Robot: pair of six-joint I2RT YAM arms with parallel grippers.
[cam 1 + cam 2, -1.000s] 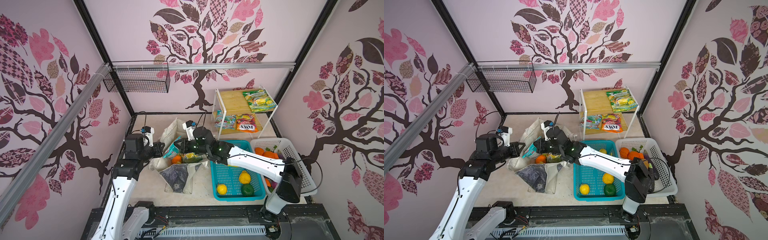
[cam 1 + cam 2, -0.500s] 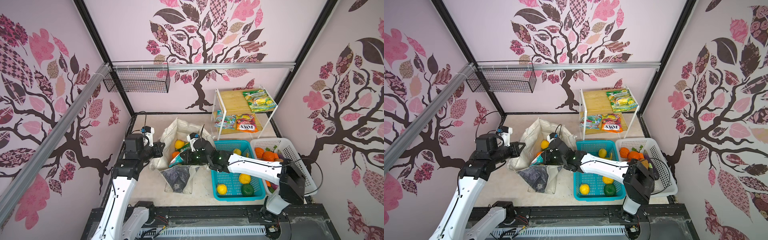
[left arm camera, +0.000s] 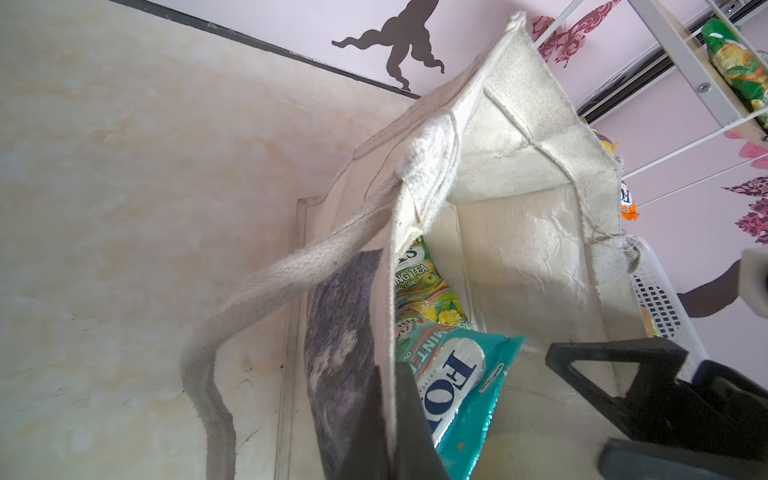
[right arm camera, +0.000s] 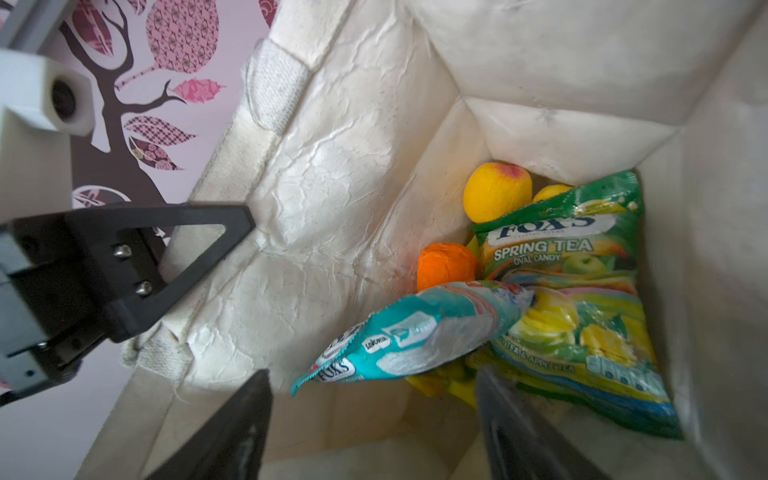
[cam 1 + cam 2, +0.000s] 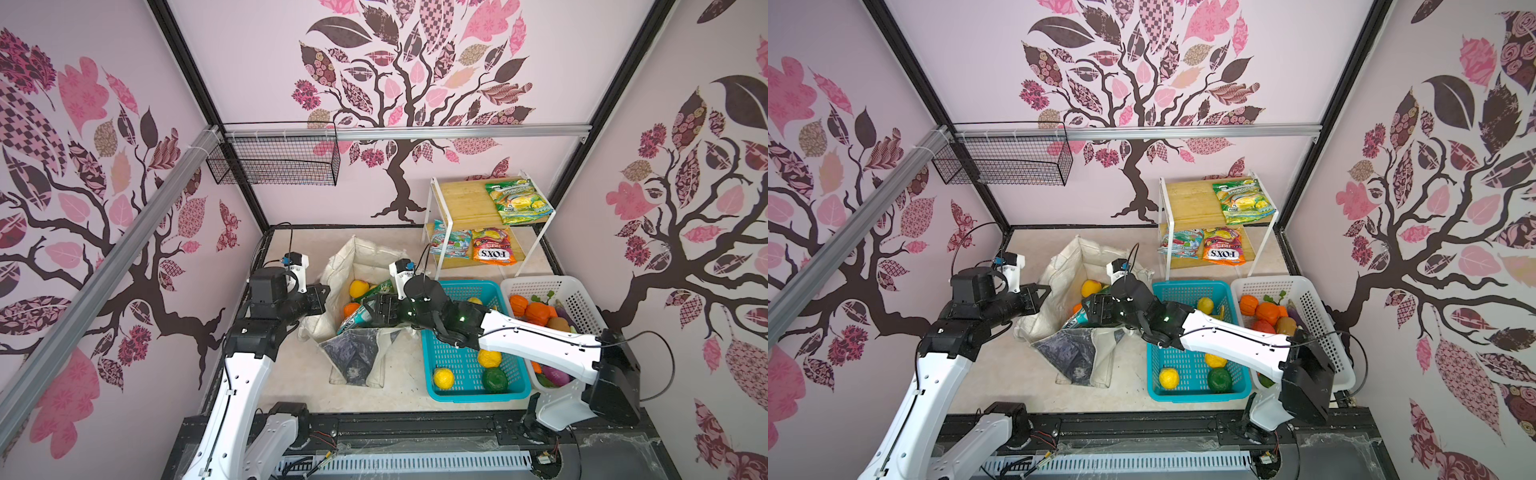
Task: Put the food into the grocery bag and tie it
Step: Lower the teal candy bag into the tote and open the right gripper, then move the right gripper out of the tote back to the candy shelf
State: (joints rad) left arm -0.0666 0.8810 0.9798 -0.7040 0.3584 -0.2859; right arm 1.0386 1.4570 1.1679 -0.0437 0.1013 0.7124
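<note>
The grocery bag (image 5: 365,257) is stood upright in the left part of the worktop (image 5: 299,374), somewhat nearer the back edge, with the teal basket (image 5: 478,395) just beside it toward the right edge. Its left wall is clamped near the rim by the left pincer (image 5: 324,293), jaws together on the canvas. This hold is judged to keep the mouth pulled wide and the soft walls from folding inward.

The right pincer (image 4: 370,374) is held over that mouth with its jaws apart, and nothing is gripped between them. Just beyond them a teal packet (image 4: 415,332) is seen lying loose and tilted, propped on a green packet (image 4: 573,291). A yellow fruit (image 4: 496,197) and an orange piece (image 4: 444,266) are bedded in the bag's bottom. From the spread jaws and the free packet, the placing of this item is judged done.

More food is seen outside the bag: fruits in the teal basket and in the white basket (image 5: 582,297) by the right edge, and packets on the rack (image 5: 461,199) at the back right corner. The handle (image 3: 257,291) hangs slack — no tying has been begun.
</note>
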